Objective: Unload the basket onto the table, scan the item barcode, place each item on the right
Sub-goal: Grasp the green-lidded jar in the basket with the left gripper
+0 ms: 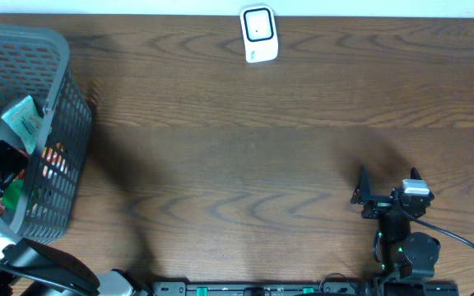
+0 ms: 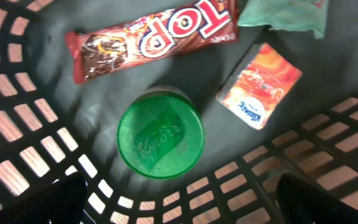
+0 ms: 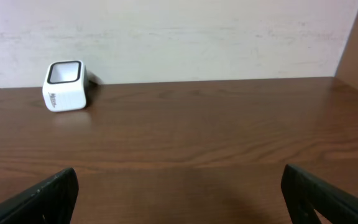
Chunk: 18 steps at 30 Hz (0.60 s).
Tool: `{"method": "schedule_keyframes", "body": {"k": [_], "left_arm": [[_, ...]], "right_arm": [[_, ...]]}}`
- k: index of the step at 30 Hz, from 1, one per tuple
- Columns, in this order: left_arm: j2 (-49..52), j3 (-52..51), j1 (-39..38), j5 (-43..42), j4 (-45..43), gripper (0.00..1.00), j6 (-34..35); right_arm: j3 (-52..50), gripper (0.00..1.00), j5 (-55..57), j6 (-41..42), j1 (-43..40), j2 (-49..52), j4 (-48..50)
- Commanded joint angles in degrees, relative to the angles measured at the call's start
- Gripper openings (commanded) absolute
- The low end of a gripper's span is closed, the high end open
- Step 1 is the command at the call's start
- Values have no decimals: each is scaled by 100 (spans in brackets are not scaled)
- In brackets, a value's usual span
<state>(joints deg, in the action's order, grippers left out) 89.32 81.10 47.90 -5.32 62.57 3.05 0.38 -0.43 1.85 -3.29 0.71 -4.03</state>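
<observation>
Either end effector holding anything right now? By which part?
Nothing is held. The left end effector hangs open above the green lid in the basket, fingers clear of it. The right end effector is open above the table.

Overhead is evenly lit, soft shadows spreading beside the basket across the table. Left wrist view is dim and kinda soft, slight glare on the candy wrapper; right wrist view's brighter, bottom corners blurry.

Overhead's straight down; left wrist's close inside the basket at 9 o'clock, right wrist faces 12, probably sharing overhead's scanner.
</observation>
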Motion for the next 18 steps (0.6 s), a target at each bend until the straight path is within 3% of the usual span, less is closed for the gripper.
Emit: {"method": "schedule_keyframes", "body": {"k": [1, 18], "left_arm": [[90, 87, -2, 302, -24, 98, 310], [970, 0, 190, 323, -33, 98, 479]], "right_arm": [[-7, 99, 13, -83, 50, -22, -26], [-7, 99, 13, -83, 50, -22, -26]]}}
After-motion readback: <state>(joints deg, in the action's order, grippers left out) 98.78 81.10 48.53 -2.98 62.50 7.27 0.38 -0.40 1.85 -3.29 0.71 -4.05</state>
